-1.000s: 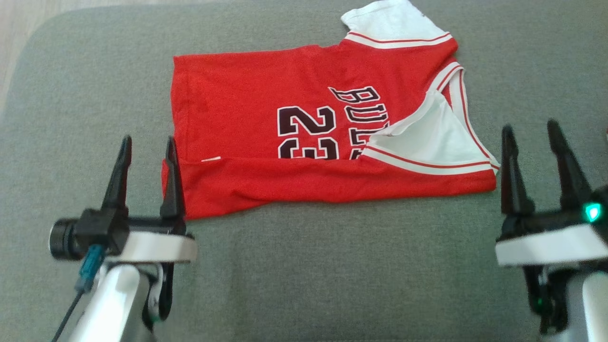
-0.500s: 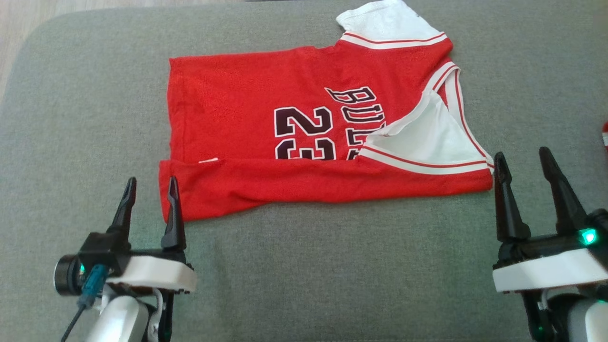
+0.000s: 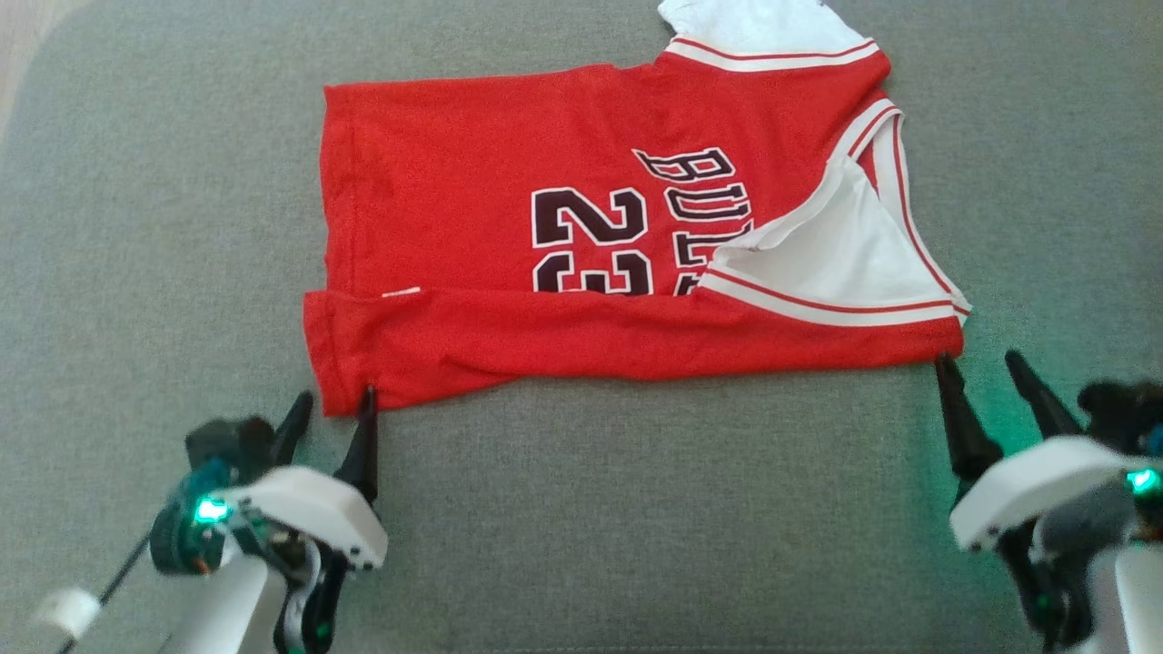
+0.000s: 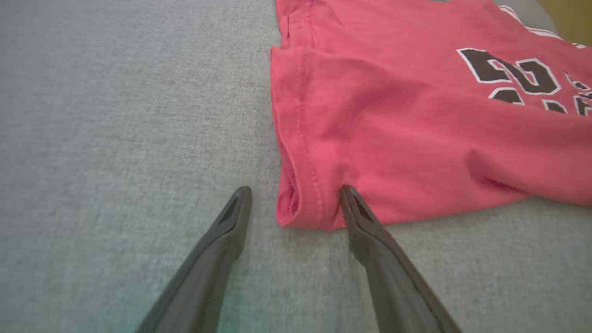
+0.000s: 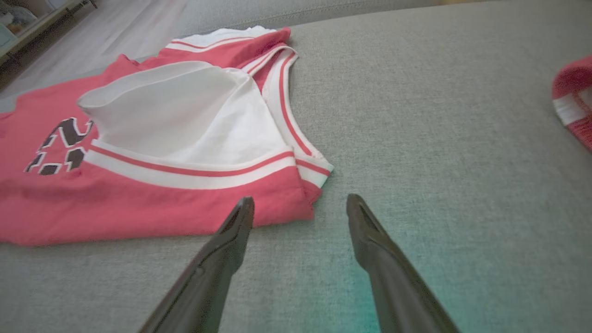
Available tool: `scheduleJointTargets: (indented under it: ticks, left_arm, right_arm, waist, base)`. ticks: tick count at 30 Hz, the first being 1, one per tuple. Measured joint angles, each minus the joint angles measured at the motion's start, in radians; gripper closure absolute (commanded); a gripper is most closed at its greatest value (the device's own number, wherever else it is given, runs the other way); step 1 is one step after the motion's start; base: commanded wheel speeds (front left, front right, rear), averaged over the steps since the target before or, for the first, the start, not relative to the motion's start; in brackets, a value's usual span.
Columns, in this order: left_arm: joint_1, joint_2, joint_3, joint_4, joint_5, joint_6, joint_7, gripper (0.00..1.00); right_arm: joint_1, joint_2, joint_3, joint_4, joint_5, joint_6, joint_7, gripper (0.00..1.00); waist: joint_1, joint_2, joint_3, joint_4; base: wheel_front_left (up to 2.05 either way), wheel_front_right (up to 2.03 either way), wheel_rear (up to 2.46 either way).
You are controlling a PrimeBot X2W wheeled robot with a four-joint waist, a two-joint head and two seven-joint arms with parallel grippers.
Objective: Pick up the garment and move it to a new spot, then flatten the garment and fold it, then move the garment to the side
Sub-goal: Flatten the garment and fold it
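A red jersey, the garment (image 3: 509, 182), lies flat on the grey cushion, with white trim and a black "23". Its near edge is folded over in a long band. A white-lined armhole gapes at the right. My left gripper (image 3: 336, 397) is open at the near-left corner. In the left wrist view the gripper (image 4: 296, 188) straddles that corner of the garment (image 4: 393, 129), the right finger touching cloth. My right gripper (image 3: 977, 359) is open at the near-right corner. In the right wrist view the gripper (image 5: 300, 199) has its left finger at the garment's (image 5: 162, 138) edge.
The grey cushion (image 3: 591, 509) spreads wide around the jersey, with open fabric toward me and to both sides. Another red and white cloth item (image 5: 573, 97) lies off to the right. Pale floor (image 5: 115, 18) shows beyond the cushion's far edge.
Both grippers have drawn back toward me and tipped down to the garment's near corners, jaws still open. The head view has shifted slightly. The garment lies as before.
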Motion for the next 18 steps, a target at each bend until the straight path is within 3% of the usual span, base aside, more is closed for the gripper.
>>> scheduleJointTargets:
  ticks: [8,9,10,11,12,13,18]
  left_arm:
    - [-0.089,-0.006,-0.004,0.031,-0.066,-0.059,0.132,0.00]
    - [-0.094,-0.007,-0.004,0.031,-0.082,-0.067,0.150,0.25]
    - [-0.100,-0.005,-0.005,0.030,-0.093,-0.072,0.171,0.61]
    - [-0.108,-0.002,-0.005,0.029,-0.099,-0.081,0.191,1.00]
    - [-0.110,-0.001,-0.005,0.026,-0.107,-0.087,0.201,1.00]
    - [-0.109,0.000,-0.006,0.022,-0.116,-0.095,0.210,1.00]
    - [-0.079,0.013,-0.017,-0.050,-0.112,-0.095,0.203,1.00]
  right_arm:
    - [-0.179,-0.063,0.036,0.216,0.049,0.000,0.093,0.00]
    - [-0.189,-0.068,0.045,0.230,0.054,0.000,0.108,0.00]
    - [-0.197,-0.074,0.049,0.237,0.064,0.000,0.122,0.00]
    - [-0.207,-0.083,0.050,0.247,0.076,0.000,0.142,0.37]
    - [-0.215,-0.089,0.054,0.251,0.081,0.000,0.157,0.87]
    - [-0.223,-0.089,0.055,0.253,0.093,0.000,0.166,1.00]
    - [-0.213,-0.083,0.062,0.213,0.127,0.000,0.179,1.00]
  waist:
    - [-0.0001,0.0000,0.023,0.013]
    - [-0.0001,0.0000,0.024,0.016]
    - [-0.0001,0.0000,0.024,0.019]
    - [-0.0001,0.0000,0.024,0.021]
    - [-0.0001,0.0000,0.022,0.022]
    - [-0.0001,0.0000,0.021,0.024]
    - [0.0001,0.0000,0.006,0.025]
  base:
    - [0.00,0.00,0.00]
    - [0.00,0.00,0.00]
    - [0.00,0.00,0.00]
    - [0.00,0.00,0.00]
    - [0.00,0.00,0.00]
    - [0.00,0.00,0.00]
    - [0.00,0.00,0.00]
